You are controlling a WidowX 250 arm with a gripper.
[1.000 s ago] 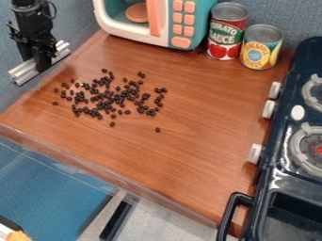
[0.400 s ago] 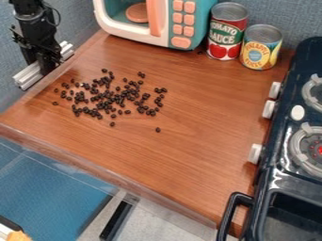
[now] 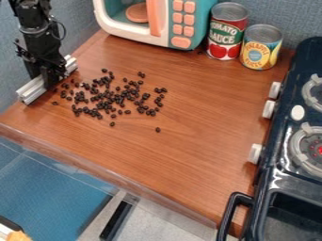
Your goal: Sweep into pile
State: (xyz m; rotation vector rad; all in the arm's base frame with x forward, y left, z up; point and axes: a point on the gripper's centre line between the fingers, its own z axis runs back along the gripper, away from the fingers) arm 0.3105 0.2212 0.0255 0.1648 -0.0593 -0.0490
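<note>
At the upper left the black gripper (image 3: 50, 77) hangs down, shut on a pale grooved bar (image 3: 33, 89). The bar lies crosswise along the counter's left edge, its right end close to the leftmost beans. Dark beans (image 3: 116, 98) are scattered loosely over the left half of the wooden counter, thickest in the middle of the patch. One stray bean (image 3: 157, 130) lies apart toward the lower right. Whether the bar touches the counter I cannot tell.
A toy microwave (image 3: 181, 23) stands at the back, with a red can (image 3: 227, 32) and a yellow can (image 3: 260, 47) to its right. A dark toy stove (image 3: 286, 176) lines the right side. The counter (image 3: 182, 164) ends at a clear-edged front border.
The gripper and its bar have moved down and slightly right, closer to the beans. The beans look the same.
</note>
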